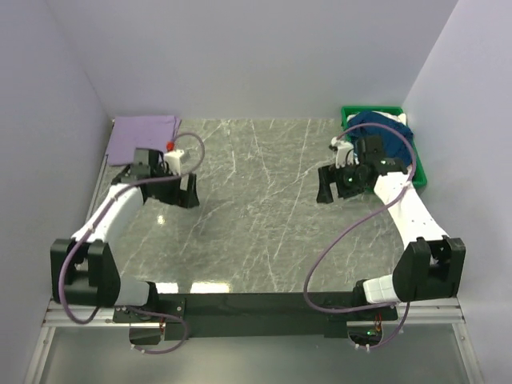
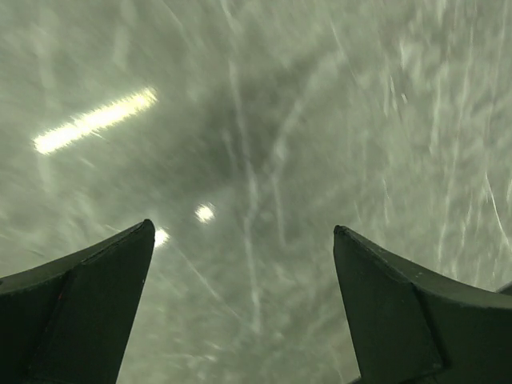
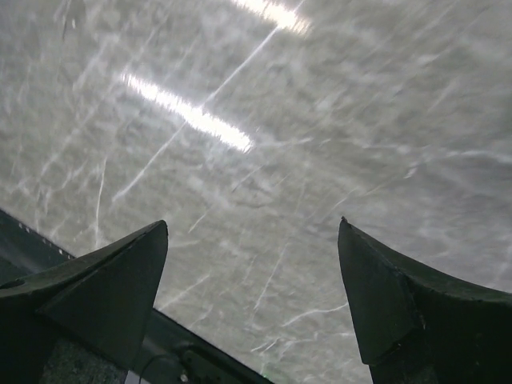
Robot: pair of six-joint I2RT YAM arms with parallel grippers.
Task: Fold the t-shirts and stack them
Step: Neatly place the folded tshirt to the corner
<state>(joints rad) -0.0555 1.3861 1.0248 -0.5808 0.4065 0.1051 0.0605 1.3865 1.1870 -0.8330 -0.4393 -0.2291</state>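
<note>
The lavender t-shirt (image 1: 142,138) lies folded flat on the table (image 1: 256,208), way over at the far corner opposite the green bin (image 1: 370,110), so well apart from it. The bin holds a navy t-shirt (image 1: 382,128), just bunched up in a heap. I've got the right gripper (image 1: 336,186) hanging just beside the bin on its table side, jaws spread wide over the marble. The left gripper (image 1: 180,192) is far from the bin, near the lavender shirt, jaws wide apart too.

Navy shirt (image 1: 386,125) partly behind right arm (image 1: 404,200); wrist-view tabletop (image 2: 336,120) blurred
</note>
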